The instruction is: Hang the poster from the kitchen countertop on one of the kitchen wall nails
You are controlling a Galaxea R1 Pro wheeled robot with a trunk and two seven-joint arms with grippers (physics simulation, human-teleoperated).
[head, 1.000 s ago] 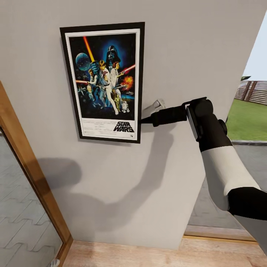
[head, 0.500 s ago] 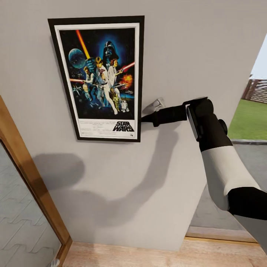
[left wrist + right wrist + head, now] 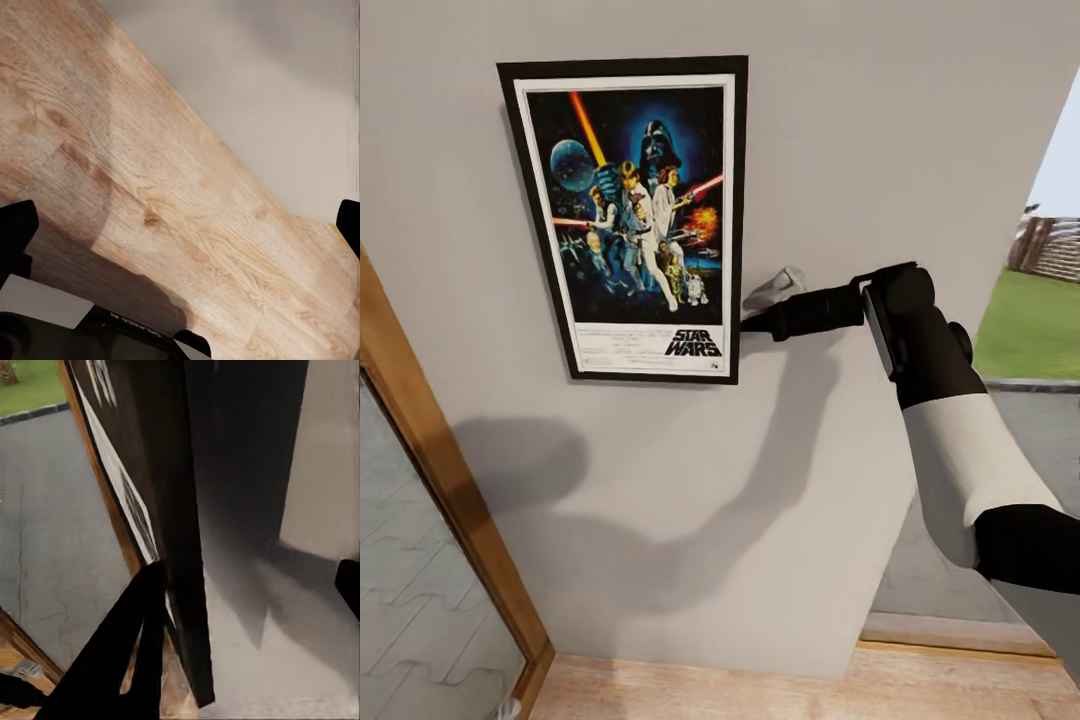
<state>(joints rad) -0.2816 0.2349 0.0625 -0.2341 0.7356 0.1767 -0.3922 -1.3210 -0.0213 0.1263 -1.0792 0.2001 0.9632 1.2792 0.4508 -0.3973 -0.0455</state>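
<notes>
The right tool (image 3: 752, 322), at mid-frame in the head view, is spread open at the lower right edge of the poster (image 3: 635, 215), one black finger (image 3: 135, 637) lying on its front face. The poster stands upright against the grey wall (image 3: 840, 150) in the upper left of the frame. Its white border carries the logo "STAR WARS" at the bottom; the small print beside it is too fine to read. The left tool (image 3: 180, 225) is spread open over the pale wood floor (image 3: 150, 172).
</notes>
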